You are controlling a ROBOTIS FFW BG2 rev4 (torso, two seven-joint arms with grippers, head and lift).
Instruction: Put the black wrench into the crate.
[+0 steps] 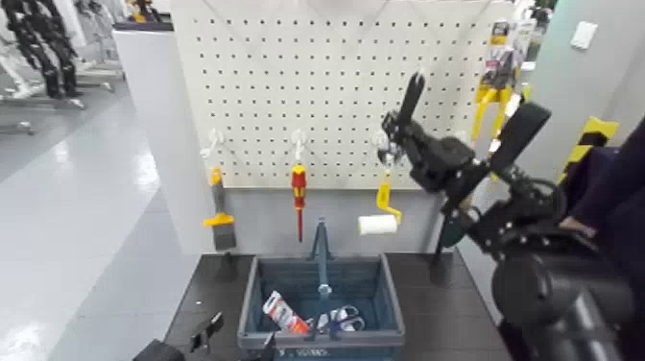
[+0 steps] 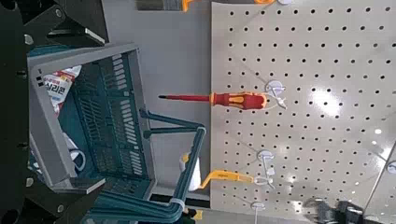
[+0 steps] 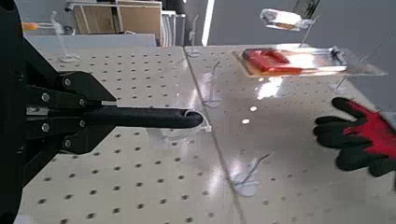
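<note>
My right gripper [image 1: 397,130] is raised at the white pegboard [image 1: 326,86] and is shut on the black wrench [image 1: 413,96]. The wrench's black handle sticks up and to the right out of the fingers. Its metal head is hidden behind the gripper. In the right wrist view the handle [image 3: 159,117] lies between the two fingers of the right gripper [image 3: 103,117], close to the board. The blue-grey crate [image 1: 251,288] stands on the dark table below, to the left of the gripper. My left gripper [image 1: 206,331] is parked low at the crate's front left, open, facing the crate [image 2: 93,112].
On the pegboard hang a red screwdriver [image 1: 298,192], a yellow-handled paint roller [image 1: 384,206] and a yellow-handled scraper [image 1: 219,206]. Yellow tools [image 1: 494,101] hang at the far right. A tube [image 1: 283,312] lies in the crate. A red and black glove [image 3: 360,135] shows in the right wrist view.
</note>
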